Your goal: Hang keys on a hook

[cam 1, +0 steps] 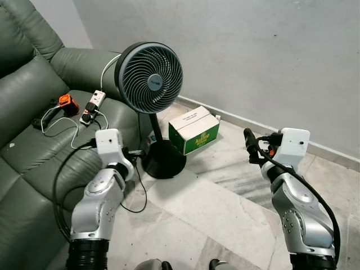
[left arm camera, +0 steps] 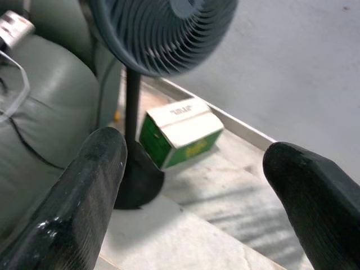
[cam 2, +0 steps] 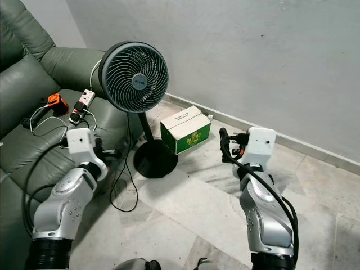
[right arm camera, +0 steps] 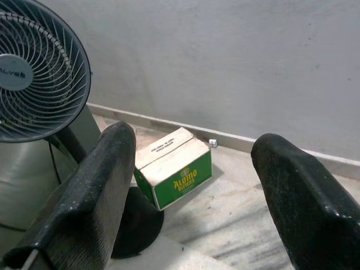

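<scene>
Left eye view: a green leather sofa (cam 1: pixel 34 140) is seen along the robot's left, with a grey wall (cam 1: pixel 253 50) behind a marble-tiled floor (cam 1: pixel 225 197). A dark pedestal fan (cam 1: pixel 149 77) is stood just beside the sofa's arm, and a green-and-white carton (cam 1: pixel 194 130) is set on the floor near the fan's base. A white power strip (cam 1: pixel 93 104) and an orange device (cam 1: pixel 68 103) are laid on the sofa cushion. The left gripper (left arm camera: pixel 194 185) and right gripper (right arm camera: pixel 191 185) are held raised, fingers spread apart and empty. Keys and hook cannot be made out.
</scene>
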`<state>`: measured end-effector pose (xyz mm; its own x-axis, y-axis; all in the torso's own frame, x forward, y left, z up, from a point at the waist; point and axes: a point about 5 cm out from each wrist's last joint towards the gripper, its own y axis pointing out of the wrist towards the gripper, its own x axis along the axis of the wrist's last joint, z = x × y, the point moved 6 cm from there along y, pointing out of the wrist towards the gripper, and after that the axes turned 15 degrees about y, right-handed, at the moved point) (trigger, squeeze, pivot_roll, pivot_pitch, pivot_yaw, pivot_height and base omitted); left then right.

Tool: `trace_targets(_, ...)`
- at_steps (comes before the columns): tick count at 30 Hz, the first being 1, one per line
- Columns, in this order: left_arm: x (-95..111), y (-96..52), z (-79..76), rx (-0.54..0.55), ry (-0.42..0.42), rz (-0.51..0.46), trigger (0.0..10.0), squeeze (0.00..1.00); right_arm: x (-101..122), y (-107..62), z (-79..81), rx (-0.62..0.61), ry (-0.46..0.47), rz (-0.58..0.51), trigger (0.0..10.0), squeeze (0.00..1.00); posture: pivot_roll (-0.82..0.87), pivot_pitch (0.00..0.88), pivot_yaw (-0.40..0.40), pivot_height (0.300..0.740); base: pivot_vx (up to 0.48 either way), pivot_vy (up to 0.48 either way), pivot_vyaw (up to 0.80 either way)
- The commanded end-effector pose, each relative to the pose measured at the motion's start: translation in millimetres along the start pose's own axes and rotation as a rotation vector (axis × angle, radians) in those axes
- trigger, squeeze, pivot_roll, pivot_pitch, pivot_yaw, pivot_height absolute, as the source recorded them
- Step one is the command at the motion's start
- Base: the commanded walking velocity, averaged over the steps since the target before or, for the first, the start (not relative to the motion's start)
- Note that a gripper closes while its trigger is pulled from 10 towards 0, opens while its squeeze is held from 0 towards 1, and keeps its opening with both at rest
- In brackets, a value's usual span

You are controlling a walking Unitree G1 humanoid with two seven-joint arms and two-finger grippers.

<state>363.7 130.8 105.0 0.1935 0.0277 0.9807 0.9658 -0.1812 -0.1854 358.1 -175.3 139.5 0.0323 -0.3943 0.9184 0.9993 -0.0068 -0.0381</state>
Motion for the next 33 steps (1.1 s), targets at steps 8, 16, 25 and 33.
trace_targets(8,-6,7.2,-5.1,-0.01,-0.047,0.005,10.0,0.0,-15,7.8,3.8,-0.017,0.055,0.017,10.0,0.0,0.02,0.146,0.09,0.74,0.0,0.0,-0.8)
trace_targets(16,-18,4.1,-15.8,-0.03,-0.037,0.033,10.0,0.0,-15,6.4,-0.1,-0.036,0.047,0.013,10.0,0.0,0.01,0.143,0.086,0.74,0.0,0.0,-0.8)
trace_targets(25,-14,3.6,-23.7,-0.105,0.051,0.015,10.0,0.0,-10,5.4,-3.6,-0.048,0.029,-0.016,10.0,0.0,0.0,0.142,0.086,0.74,0.0,0.0,-0.78)
trace_targets(33,-12,4.3,-18.2,-0.096,0.044,0.016,10.0,0.0,-9,6.6,-4.9,-0.052,0.023,-0.02,10.0,0.0,0.01,0.139,0.086,0.74,0.0,0.0,-0.78)
